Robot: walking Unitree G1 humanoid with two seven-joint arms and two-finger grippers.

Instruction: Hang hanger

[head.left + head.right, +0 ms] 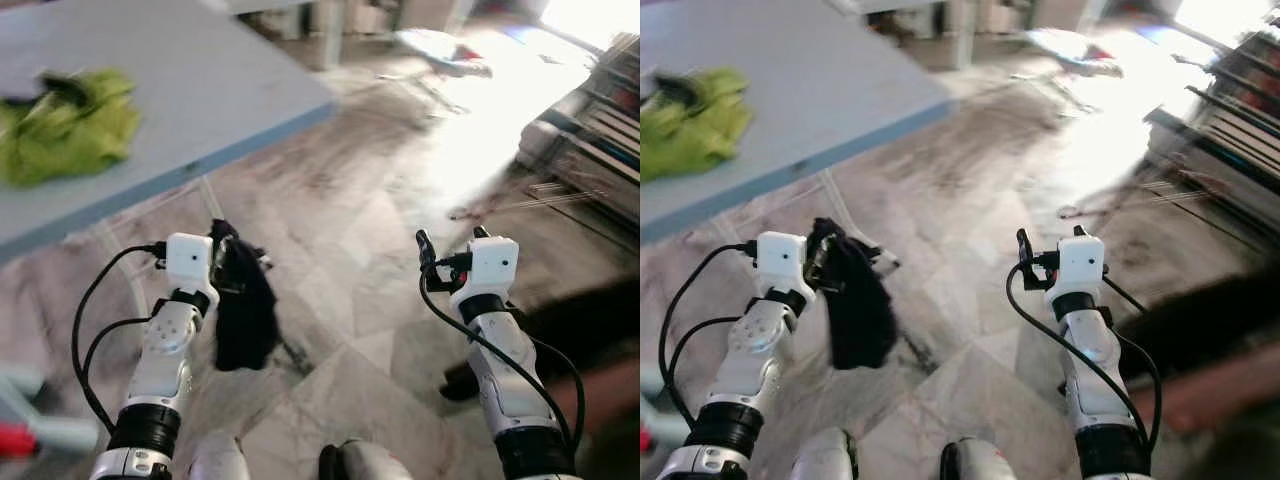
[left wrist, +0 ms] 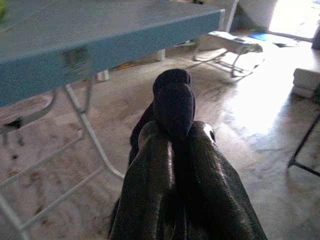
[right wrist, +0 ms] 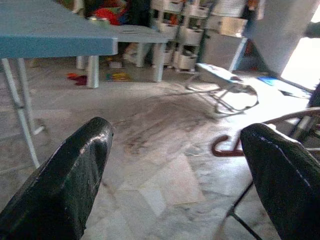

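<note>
- Your left gripper [image 1: 222, 262] is clenched on a dark garment [image 1: 243, 305], which dangles over the marble floor [image 1: 370, 250] just beside the blue folding table [image 1: 200, 90].
- Your right gripper [image 1: 450, 240] is released, fingers spread, holding nothing.
- A red hanger [image 3: 222, 146] lies on the floor ahead, near a rack.
- A green cloth [image 1: 65, 125] sits on the table.
</note>
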